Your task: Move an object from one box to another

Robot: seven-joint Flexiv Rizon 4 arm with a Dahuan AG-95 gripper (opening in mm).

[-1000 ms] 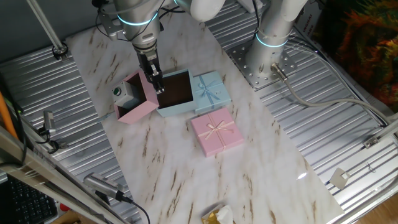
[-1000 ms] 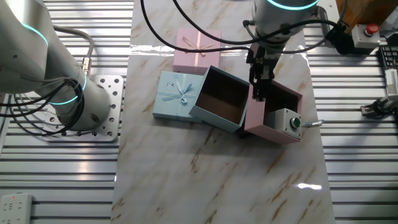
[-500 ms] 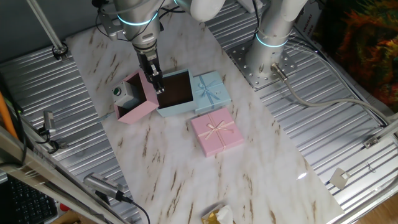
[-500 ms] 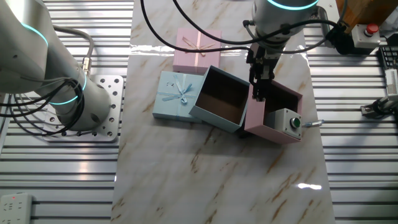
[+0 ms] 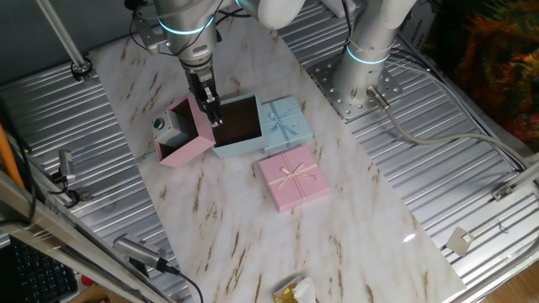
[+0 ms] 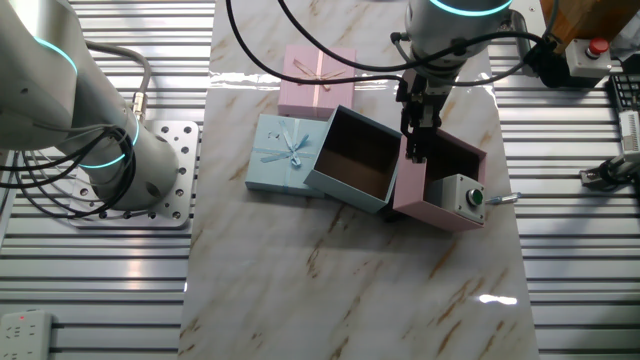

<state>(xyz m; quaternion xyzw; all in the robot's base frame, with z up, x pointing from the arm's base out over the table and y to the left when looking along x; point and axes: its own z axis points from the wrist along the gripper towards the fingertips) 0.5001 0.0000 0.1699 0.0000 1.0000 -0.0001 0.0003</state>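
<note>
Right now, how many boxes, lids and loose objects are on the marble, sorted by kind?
Open boxes: 2, the pink box and the light blue box.
Bowed lids: 2, the pink lid and the light blue lid.
Small objects: at least 2, the white block with a green round part, in the pink box, and a white-and-gold object at the marble's near end.
Total: at least 6.

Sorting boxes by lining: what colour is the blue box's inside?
Dark brown inside the blue box, clearest in the other fixed view.
</note>
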